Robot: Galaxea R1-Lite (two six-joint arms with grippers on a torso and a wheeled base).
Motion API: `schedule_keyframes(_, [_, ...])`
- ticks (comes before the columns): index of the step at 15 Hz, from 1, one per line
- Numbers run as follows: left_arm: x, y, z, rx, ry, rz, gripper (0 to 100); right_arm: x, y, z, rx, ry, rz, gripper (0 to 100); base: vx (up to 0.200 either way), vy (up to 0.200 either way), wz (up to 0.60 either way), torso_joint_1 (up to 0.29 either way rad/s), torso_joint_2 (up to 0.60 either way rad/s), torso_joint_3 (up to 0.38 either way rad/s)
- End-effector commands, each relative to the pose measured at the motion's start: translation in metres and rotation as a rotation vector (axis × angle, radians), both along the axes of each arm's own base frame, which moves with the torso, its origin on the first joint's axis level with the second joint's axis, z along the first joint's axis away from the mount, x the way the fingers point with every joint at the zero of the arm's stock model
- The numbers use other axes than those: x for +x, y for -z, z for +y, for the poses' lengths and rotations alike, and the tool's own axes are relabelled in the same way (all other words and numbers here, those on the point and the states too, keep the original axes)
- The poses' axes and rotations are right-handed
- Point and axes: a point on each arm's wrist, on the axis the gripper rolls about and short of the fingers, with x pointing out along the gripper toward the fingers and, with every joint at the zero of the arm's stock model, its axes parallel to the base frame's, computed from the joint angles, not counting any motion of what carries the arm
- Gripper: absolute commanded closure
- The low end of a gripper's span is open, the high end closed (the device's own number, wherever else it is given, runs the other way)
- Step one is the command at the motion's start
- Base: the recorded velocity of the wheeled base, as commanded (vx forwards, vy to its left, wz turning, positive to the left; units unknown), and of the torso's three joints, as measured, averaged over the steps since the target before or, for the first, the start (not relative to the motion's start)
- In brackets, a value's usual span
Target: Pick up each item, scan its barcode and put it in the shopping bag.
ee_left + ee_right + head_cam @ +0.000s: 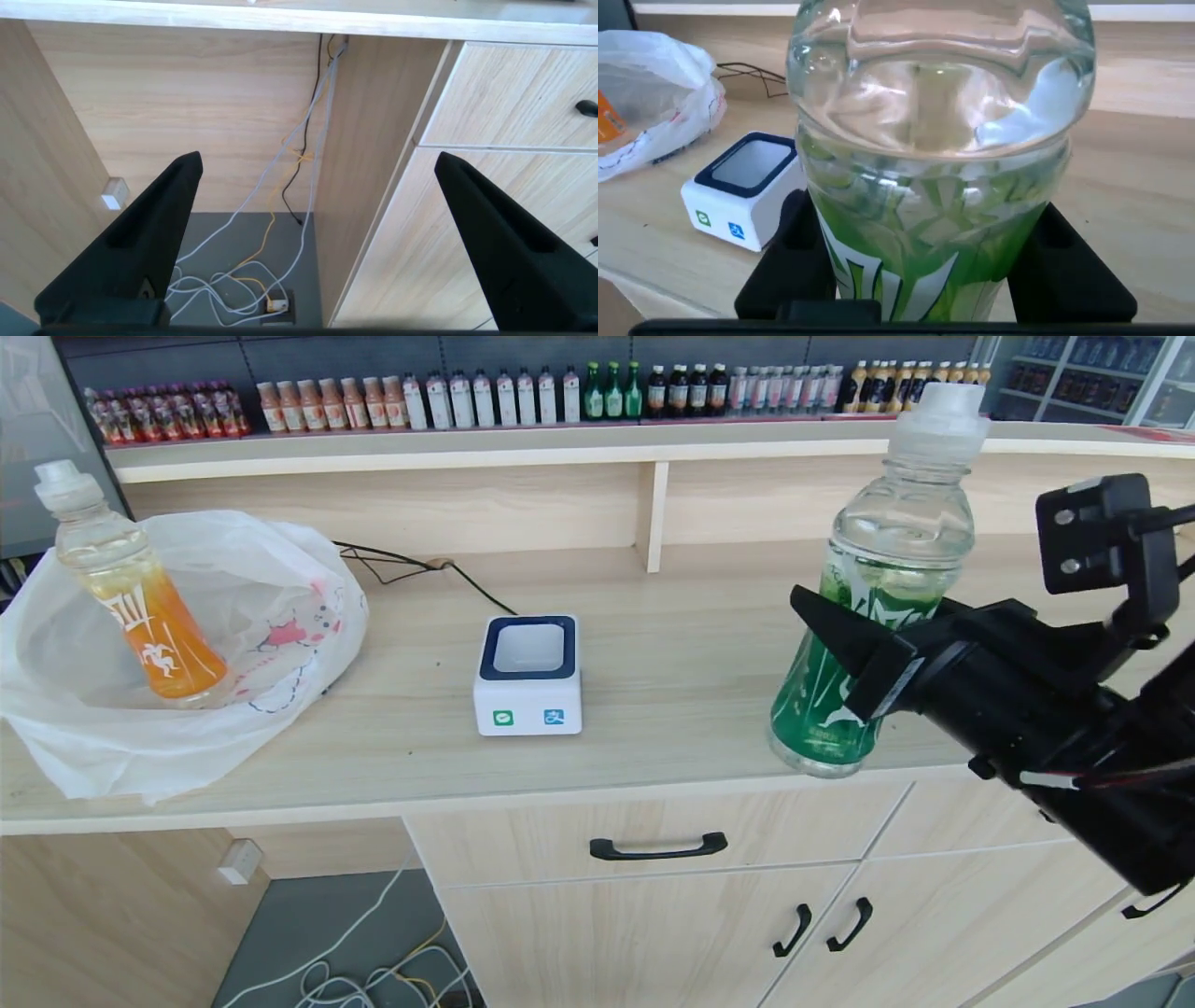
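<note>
Snugly within right tool (854, 639) (upright): green bottle (894, 543)

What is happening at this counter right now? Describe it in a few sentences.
The robot's right gripper is shut on the green bottle, holding it upright to the right of the scanner on the counter. The orange bottle already stands in the shopping bag at the left. The left gripper hangs open below the counter, holding nothing.
</note>
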Motion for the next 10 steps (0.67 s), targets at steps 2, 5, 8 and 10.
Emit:
schedule_keyframes(2, [0.0,0.0,0.0,0.0,0.0,0.0,0,-0.036,0.012,-0.011,0.024,-0.055,-0.035,100,0.0,0.0,0.0,0.0,0.0,0.0])
schedule_keyframes(5, [0.0,0.0,0.0,0.0,0.0,0.0,0,-0.05,0.03,-0.015,-0.013,-0.077,-0.043,100,0.0,0.0,0.0,0.0,0.0,0.0])
schedule_keyframes(8, [0.0,0.0,0.0,0.0,0.0,0.0,0,-0.065,0.041,-0.018,-0.06,-0.105,-0.053,100,0.0,0.0,0.0,0.0,0.0,0.0])
schedule_keyframes(10, [0.0,0.0,0.0,0.0,0.0,0.0,0,-0.08,0.048,-0.016,-0.127,-0.161,-0.067,100,0.0,0.0,0.0,0.0,0.0,0.0])
